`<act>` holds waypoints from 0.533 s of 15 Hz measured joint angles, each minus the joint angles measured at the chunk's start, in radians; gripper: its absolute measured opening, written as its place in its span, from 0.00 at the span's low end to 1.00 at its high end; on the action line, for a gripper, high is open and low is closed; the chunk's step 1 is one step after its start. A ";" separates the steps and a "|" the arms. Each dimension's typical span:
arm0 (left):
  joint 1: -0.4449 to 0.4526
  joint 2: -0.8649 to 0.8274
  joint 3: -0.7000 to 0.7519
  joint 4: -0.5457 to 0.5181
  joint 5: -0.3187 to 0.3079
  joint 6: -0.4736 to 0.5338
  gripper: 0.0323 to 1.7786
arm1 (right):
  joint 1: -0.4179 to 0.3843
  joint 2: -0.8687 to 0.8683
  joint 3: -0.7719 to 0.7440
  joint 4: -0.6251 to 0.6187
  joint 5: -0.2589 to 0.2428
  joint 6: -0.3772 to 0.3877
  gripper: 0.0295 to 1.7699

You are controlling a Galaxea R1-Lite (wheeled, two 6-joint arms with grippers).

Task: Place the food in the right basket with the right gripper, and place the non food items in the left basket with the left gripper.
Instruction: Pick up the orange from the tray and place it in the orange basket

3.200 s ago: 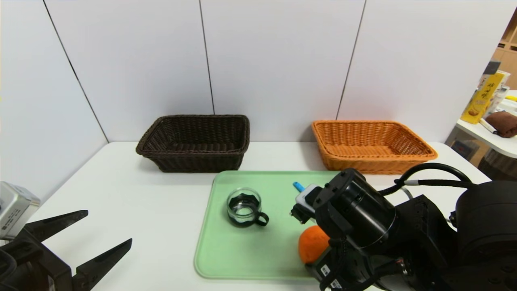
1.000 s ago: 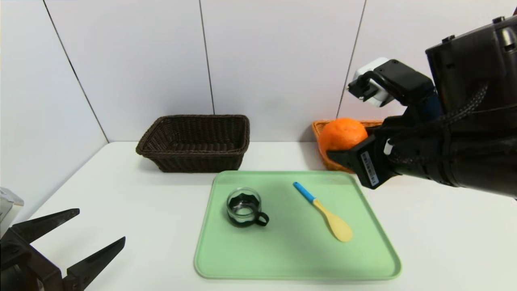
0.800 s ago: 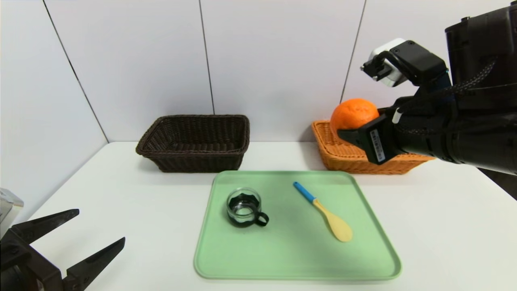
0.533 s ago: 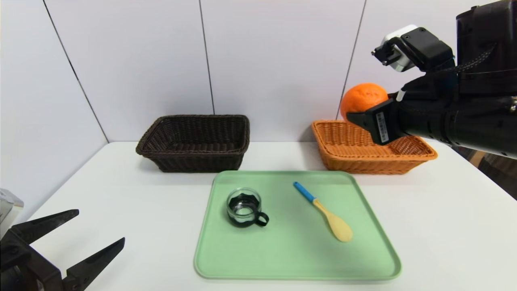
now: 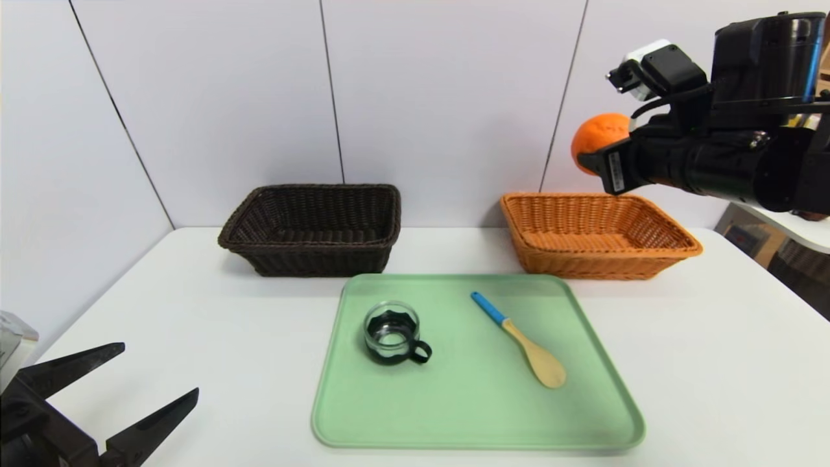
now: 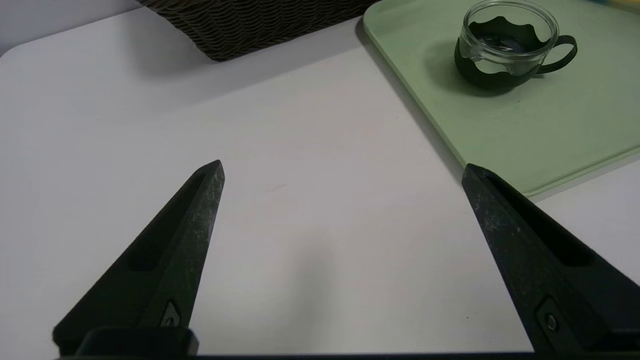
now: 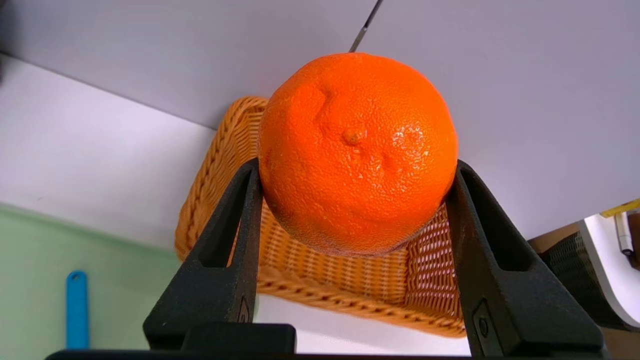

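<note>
Our right gripper (image 7: 358, 165) pinches the round, dimpled orange fruit (image 7: 358, 155) above the orange-tan wicker basket (image 5: 600, 263); our wide-open left gripper (image 5: 161, 363) waits over the table (cup and spoon remain unsorted).

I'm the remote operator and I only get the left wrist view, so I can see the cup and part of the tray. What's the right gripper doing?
Observer: The right gripper is closed on the orange, one finger on each side.

Operator: Which basket is it over?

Observer: The orange-tan basket; the head view shows the fruit above it.

Operator: My view cuts off the far part of the tray. What's there?

Observer: A spoon lies on the tray, its blue handle pointing toward the baskets.
</note>
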 joint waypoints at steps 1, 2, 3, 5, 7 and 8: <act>0.000 0.000 0.000 0.005 0.000 0.000 0.95 | -0.025 0.024 -0.035 0.011 0.010 -0.003 0.59; 0.000 0.000 0.000 0.007 -0.001 -0.001 0.95 | -0.049 0.047 -0.071 0.031 0.017 -0.004 0.59; 0.000 0.001 -0.001 0.007 -0.001 -0.001 0.95 | -0.070 0.072 -0.114 0.058 0.022 -0.003 0.59; 0.000 0.001 0.000 0.008 -0.002 0.000 0.95 | -0.114 0.128 -0.216 0.134 0.038 0.005 0.59; 0.000 0.002 0.005 0.008 -0.002 -0.001 0.95 | -0.151 0.187 -0.324 0.214 0.057 0.020 0.59; 0.000 0.003 0.008 0.008 -0.001 -0.001 0.95 | -0.164 0.216 -0.380 0.257 0.060 0.027 0.59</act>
